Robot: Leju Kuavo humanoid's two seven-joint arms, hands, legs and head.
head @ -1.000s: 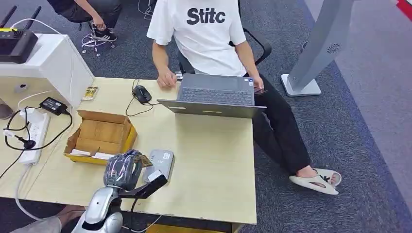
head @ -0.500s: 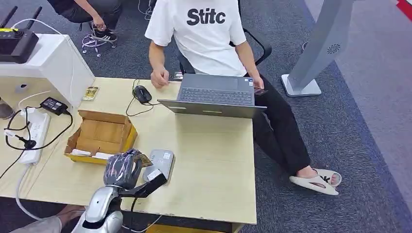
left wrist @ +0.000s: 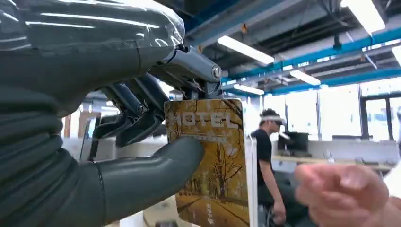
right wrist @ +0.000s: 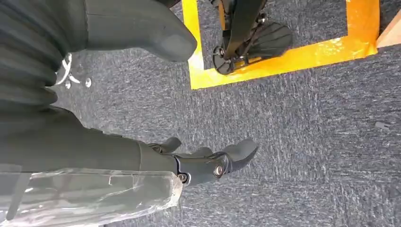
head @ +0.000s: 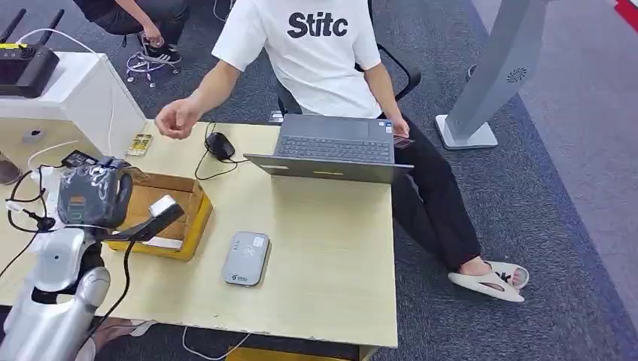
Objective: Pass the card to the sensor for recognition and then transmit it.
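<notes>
Though pinched upright, yellow "HOTEL" card.

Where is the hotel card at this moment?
In the left wrist view the hotel card is pinched in the left robot hand, raised above the cardboard box, with a person's hand reaching toward it.

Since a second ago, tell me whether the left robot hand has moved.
Yes. The left robot hand has swung from beside the grey sensor up and toward the left, now past the cardboard box, with the card still pinched.
</notes>
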